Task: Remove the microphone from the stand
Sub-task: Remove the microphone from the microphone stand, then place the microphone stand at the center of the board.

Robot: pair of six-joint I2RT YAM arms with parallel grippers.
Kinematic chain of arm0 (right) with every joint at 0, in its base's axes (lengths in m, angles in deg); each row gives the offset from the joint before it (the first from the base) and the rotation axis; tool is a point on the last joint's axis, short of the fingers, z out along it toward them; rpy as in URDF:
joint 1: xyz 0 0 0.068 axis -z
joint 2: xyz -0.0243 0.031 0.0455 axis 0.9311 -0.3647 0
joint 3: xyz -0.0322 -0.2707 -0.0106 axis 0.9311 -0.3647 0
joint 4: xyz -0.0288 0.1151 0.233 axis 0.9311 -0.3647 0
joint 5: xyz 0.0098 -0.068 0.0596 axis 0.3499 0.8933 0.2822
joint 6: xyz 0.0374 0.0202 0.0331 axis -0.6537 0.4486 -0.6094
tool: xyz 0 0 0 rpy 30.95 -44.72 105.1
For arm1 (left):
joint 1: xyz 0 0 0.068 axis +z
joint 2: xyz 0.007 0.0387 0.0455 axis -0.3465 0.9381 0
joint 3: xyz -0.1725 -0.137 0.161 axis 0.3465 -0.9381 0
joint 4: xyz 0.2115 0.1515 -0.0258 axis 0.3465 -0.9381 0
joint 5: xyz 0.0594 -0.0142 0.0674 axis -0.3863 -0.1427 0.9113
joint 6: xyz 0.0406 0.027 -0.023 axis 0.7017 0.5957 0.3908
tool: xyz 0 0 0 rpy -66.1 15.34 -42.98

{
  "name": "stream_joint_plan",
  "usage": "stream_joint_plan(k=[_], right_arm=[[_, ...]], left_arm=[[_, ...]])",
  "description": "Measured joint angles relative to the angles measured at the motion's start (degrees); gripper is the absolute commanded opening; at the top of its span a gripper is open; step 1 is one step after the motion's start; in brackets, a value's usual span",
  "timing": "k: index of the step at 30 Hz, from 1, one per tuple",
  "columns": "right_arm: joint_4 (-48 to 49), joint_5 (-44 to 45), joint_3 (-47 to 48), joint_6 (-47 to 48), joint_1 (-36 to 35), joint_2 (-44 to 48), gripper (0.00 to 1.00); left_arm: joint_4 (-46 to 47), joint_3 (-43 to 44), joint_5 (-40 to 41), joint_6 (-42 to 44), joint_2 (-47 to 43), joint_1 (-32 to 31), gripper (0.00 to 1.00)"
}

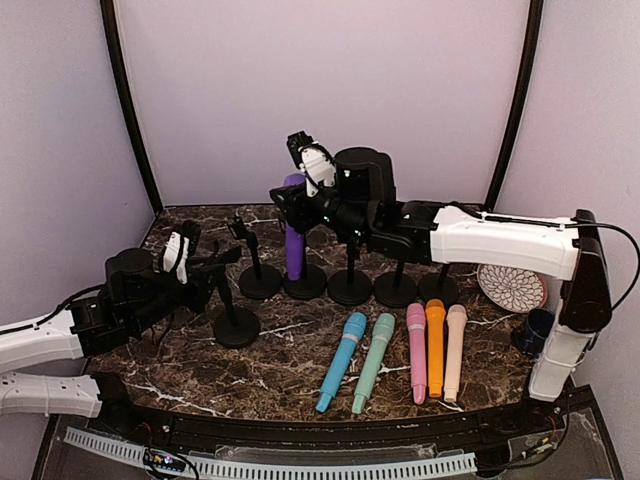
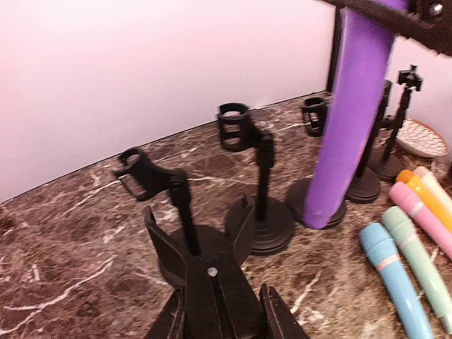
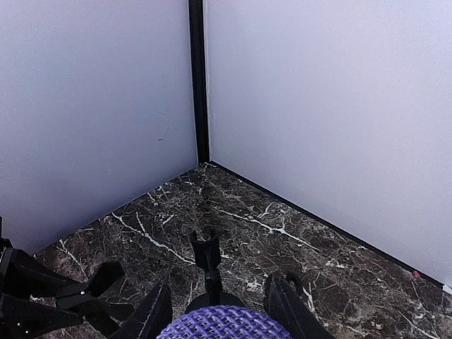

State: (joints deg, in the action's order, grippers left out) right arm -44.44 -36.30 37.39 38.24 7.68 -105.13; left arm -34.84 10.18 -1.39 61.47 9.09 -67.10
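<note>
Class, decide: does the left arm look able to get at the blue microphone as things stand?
Probably not yet: its tool sits around a stand post; the blue microphone lies uncovered.

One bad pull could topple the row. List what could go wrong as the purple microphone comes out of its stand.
1. The left gripper straddles an empty stand, not the base under the purple microphone, so that base may lift or tip with the pull.
2. The right gripper holds only the rounded mesh head, which might slip.
3. A neighbouring stand sits close and could get knocked.

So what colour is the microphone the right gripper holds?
Purple; the microphone shows best in the left wrist view.
</note>
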Motion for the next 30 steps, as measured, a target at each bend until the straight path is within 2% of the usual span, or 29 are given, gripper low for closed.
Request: stream_joint_plan(k=[3, 7, 14, 21, 26, 30], right_arm=[[-0.1, 0.0, -2.0, -1.4, 1.3, 3.1, 0.16], [-0.2, -1.1, -5.1, -3.7, 1.4, 5.4, 0.16], [-0.7, -5.5, -12.7, -11.0, 1.4, 6.4, 0.15], [0.4, -12.3, -19.5, -20.6, 1.3, 6.4, 0.15], [1.9, -16.7, -20.2, -25.3, 0.1, 5.3, 0.15], [3.3, -19.9, -20.6, -28.0, -0.7, 4.0, 0.15]], left_arm=[[0.0, -0.9, 3.3, -1.1, -0.9, 2.7, 0.00], [2.4, -1.6, 3.7, -2.1, -0.5, 7.0, 0.00], [10.4, -1.9, 5.3, -0.4, 5.2, 12.8, 0.00], [18.4, -1.2, 2.9, 0.4, 11.8, 18.6, 0.00], [22.8, -0.2, 0.6, 0.0, 16.0, 20.9, 0.00], [25.2, 1.2, -1.1, -1.0, 19.5, 22.4, 0.08]])
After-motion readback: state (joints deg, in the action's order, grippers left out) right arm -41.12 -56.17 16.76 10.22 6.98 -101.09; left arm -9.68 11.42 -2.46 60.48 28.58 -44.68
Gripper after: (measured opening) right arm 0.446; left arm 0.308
